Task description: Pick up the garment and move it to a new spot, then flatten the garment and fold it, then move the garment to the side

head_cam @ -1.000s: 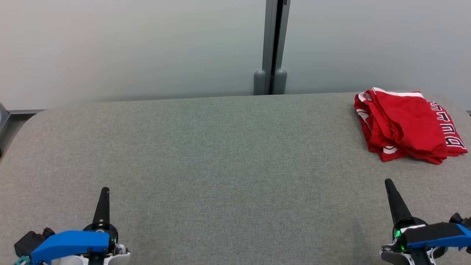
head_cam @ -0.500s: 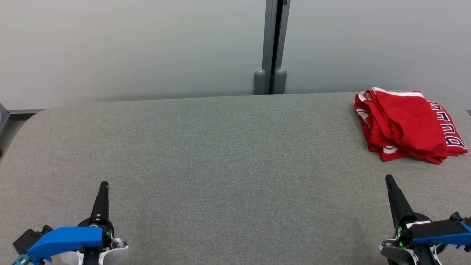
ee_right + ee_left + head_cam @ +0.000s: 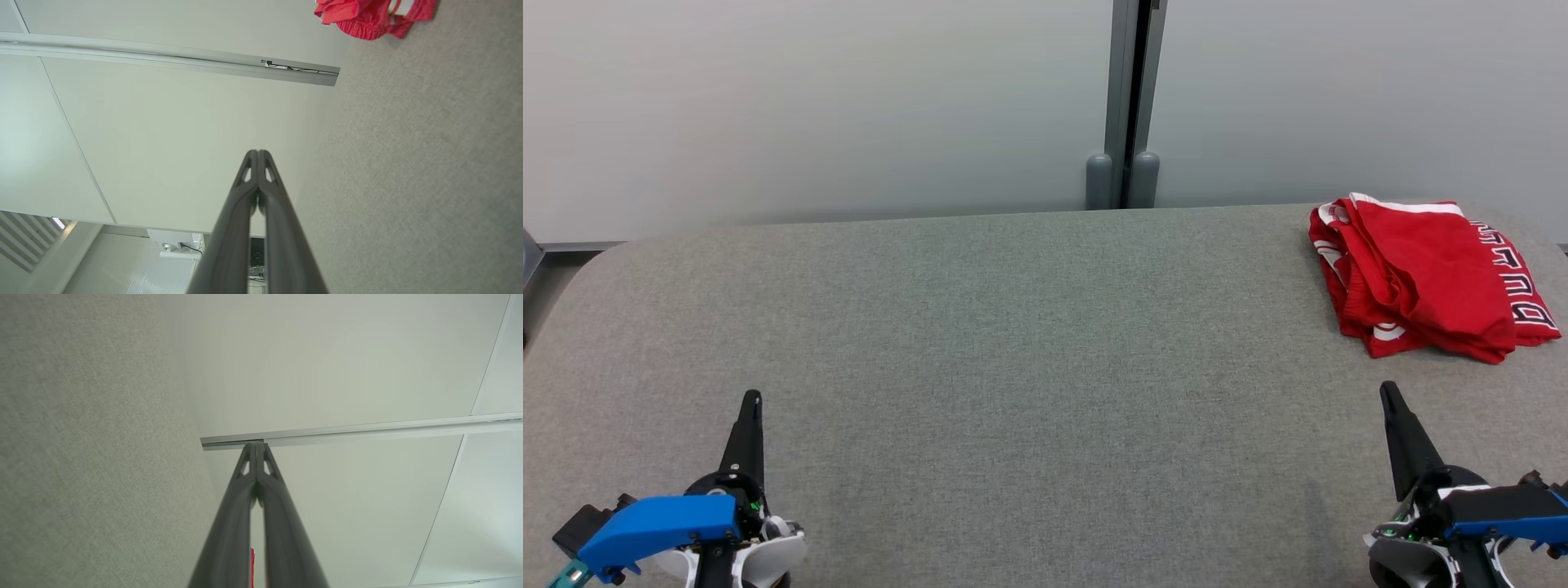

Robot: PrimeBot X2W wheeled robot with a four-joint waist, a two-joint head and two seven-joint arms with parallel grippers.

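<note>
Since a second ago, both pincers have shifted slightly: tips higher up your head view. Left pincer (image 3: 751, 398) and right pincer (image 3: 1385, 388): at the near edge of the grey desk (image 3: 1045, 343), fingers pressed together, holding nothing. Folded red garment (image 3: 1421, 278): far right corner of the desk, well apart from both, unmoved. A red sliver in your left wrist view is probably its edge. Pale wall panels (image 3: 809, 106) stand behind.

Head looks down on table (image 3: 1045, 343), wrists low, rolled sideways, facing wall (image 3: 327, 355)
</note>
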